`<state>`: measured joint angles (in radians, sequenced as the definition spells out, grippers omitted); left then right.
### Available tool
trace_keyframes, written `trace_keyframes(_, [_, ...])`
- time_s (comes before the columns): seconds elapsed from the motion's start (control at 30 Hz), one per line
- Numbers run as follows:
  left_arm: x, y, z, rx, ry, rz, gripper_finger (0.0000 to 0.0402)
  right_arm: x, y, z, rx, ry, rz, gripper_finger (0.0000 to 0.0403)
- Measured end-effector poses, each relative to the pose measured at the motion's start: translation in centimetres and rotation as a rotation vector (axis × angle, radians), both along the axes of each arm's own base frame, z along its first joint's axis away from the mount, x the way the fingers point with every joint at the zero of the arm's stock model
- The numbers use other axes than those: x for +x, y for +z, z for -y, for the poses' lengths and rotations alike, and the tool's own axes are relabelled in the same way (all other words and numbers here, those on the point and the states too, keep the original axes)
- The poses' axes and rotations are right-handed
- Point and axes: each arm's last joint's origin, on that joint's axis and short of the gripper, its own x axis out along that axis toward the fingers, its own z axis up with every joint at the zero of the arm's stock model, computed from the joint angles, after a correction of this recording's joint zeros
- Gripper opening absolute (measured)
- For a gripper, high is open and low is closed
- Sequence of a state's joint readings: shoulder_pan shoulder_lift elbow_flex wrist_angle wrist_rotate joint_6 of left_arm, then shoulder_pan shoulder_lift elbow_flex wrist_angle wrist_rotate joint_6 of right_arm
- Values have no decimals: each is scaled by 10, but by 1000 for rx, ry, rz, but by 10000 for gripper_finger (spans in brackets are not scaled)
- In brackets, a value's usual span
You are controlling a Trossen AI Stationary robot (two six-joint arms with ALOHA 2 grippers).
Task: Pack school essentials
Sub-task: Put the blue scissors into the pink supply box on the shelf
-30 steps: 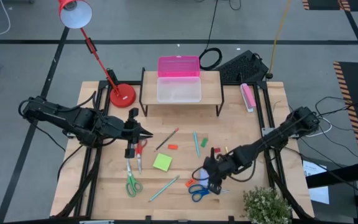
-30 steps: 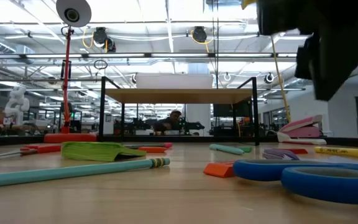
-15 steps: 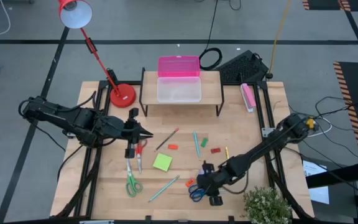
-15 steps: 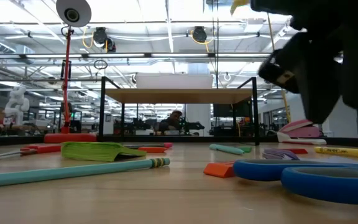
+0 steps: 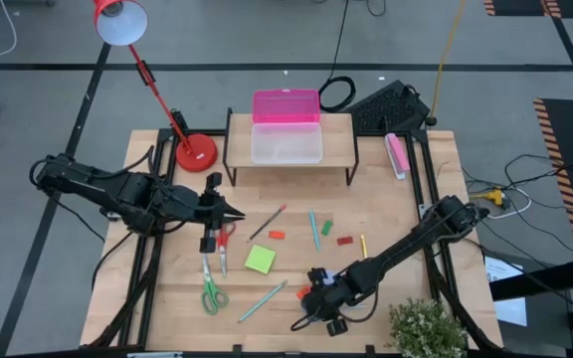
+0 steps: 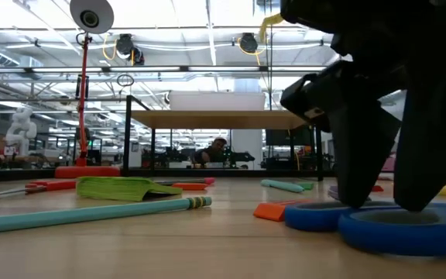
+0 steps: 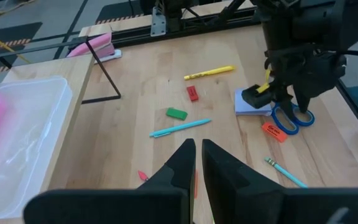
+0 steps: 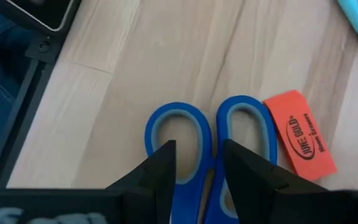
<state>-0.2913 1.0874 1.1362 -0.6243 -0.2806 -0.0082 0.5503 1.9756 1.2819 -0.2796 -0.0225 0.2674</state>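
worktop (image 5: 386,214): light wood, framed by black rails. a low shelf (image 5: 338,129) stands at its far edge and carries a clear box with a pink lid (image 5: 286,126). a red desk lamp (image 5: 195,152) sits on the far left corner, a small green plant (image 5: 424,328) on the near right corner.

right arm: stretched low across the near right part of the worktop. right gripper (image 8: 194,168) is directly over the blue-handled scissors (image 8: 211,144), its fingers (image 8: 161,171) parted, one tip over the left handle loop and the other over the right loop. cannot tell whether the tips touch the handles; nothing is gripped. low view shows the gripper body right down at the blue loops.

left arm: waits at the left side, left gripper (image 7: 197,152) above the worktop beside the red-handled scissors (image 5: 224,239), fingers nearly together and holding nothing.

task items, all lying loose on the worktop:
- green-handled scissors (image 5: 212,293), near left.
- teal pencil (image 5: 262,300) near the middle front, lying diagonally.
- green sticky-note pad (image 5: 260,260) between the red scissors and the teal pencil.
- lavender sticky-note pad (image 7: 252,103) just beside the blue scissors, partly under the right arm.
- teal pen (image 7: 180,128), mid worktop.
- yellow pen (image 7: 209,73), right of centre.
- orange-red eraser (image 8: 299,134) just beside the right blue handle loop, printed label up.
- small green eraser (image 7: 176,113) and small red eraser (image 7: 192,93), near each other, between the teal pen and the yellow pen.
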Motion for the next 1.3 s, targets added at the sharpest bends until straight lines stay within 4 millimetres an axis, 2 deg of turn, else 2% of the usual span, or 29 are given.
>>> trace_keyframes(0.23, [0,0,0,0,0,0,33,0,0,1,-32,11,11,128])
trace_keyframes(0.53, [0,0,0,0,0,0,33,-1,12,4,-85,-13,76,138])
trace_keyframes(0.93, [0,0,0,0,0,0,33,-2,-1,4,-112,-5,26,159])
trace_keyframes(1.13, [0,0,0,3,-2,1,33,-1,-12,3,-127,4,0,150])
trace_keyframes(1.3, [0,0,0,3,-2,1,33,-1,-13,3,-131,3,-3,126])
